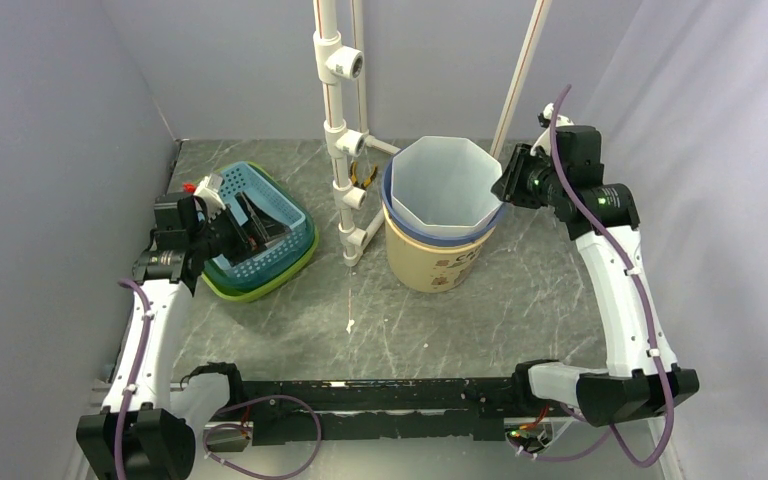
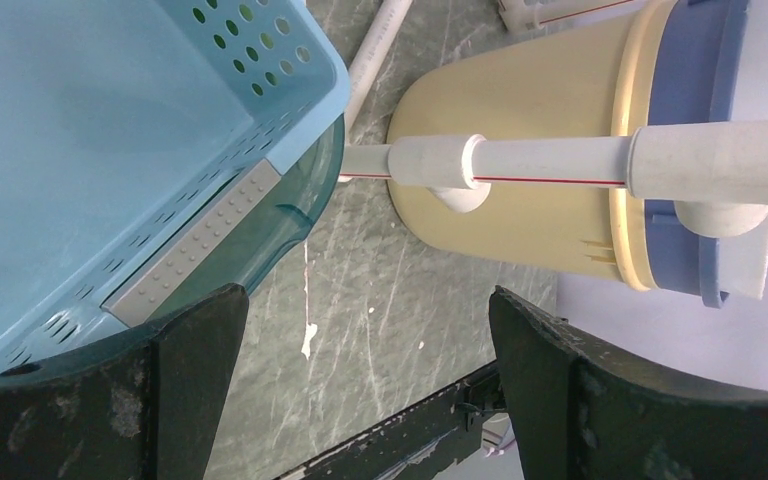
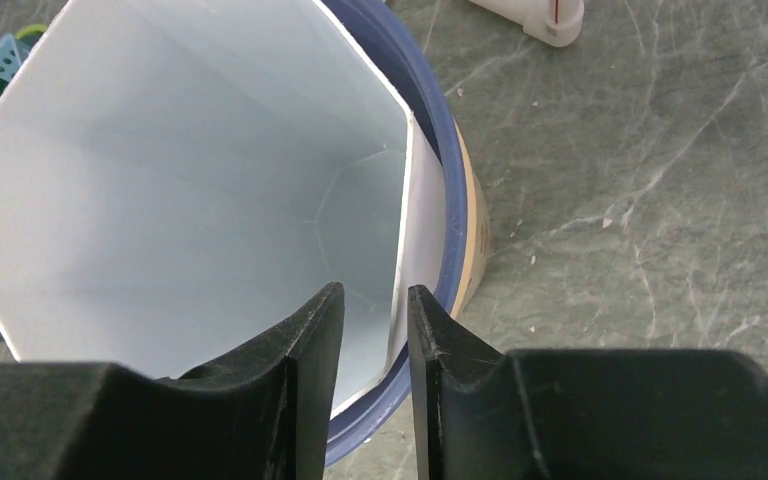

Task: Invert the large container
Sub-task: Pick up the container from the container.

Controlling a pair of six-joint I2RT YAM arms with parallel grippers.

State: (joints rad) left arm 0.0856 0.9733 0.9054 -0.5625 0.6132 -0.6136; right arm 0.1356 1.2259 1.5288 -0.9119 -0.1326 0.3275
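The large container (image 1: pixel 440 185) is white and octagonal. It stands upright, mouth up, nested in a blue tub (image 1: pixel 392 212) that sits inside a tan bucket (image 1: pixel 430 262) at the table's middle. My right gripper (image 1: pixel 505 185) is at its right rim. In the right wrist view the gripper (image 3: pixel 375 292) straddles the white wall (image 3: pixel 405 230), one finger inside and one outside. The jaws are narrowly open, with a gap on the inner side. My left gripper (image 2: pixel 365 300) is wide open and holds nothing. It hovers by the baskets, well left of the tan bucket (image 2: pixel 520 210).
A light blue perforated basket (image 1: pixel 260 195) sits nested in a green one (image 1: pixel 295 265) at the left, under the left gripper. A white PVC pipe frame (image 1: pixel 345 130) stands just left of the bucket. Grey walls close in on both sides.
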